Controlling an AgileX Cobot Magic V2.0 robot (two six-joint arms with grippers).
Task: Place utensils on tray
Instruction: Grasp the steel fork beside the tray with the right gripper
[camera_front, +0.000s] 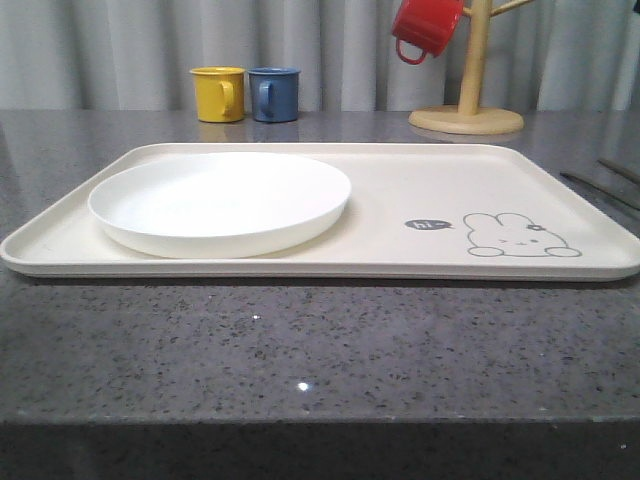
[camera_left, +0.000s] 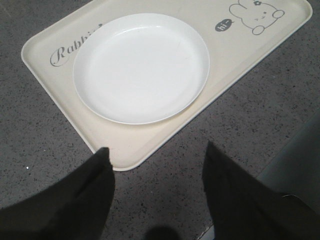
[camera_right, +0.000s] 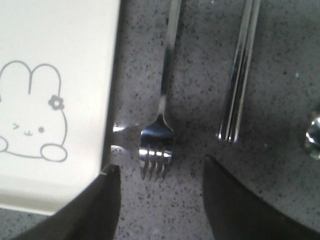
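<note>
On the left, the left tool (camera_left: 156, 192) hangs with its fingers spread wide over the speckled grey counter (camera_front: 320, 350), just off a corner of the cream tray (camera_front: 400, 200). A round white plate (camera_front: 220, 200) sits on the tray's left half, and the rabbit drawing (camera_front: 518, 237) marks its right end. Behind stand a yellow mug (camera_front: 218, 93), a blue mug (camera_front: 274, 93) and a red mug (camera_front: 427, 27) on a wooden stand (camera_front: 468, 90). Right of the tray, on the counter, lie the fork (camera_right: 161, 120), the chopsticks (camera_right: 241, 75) and the spoon (camera_right: 313, 134). The right tool (camera_right: 159, 195) is spread open, its fingers either side of the fork's tines, not touching.
</note>
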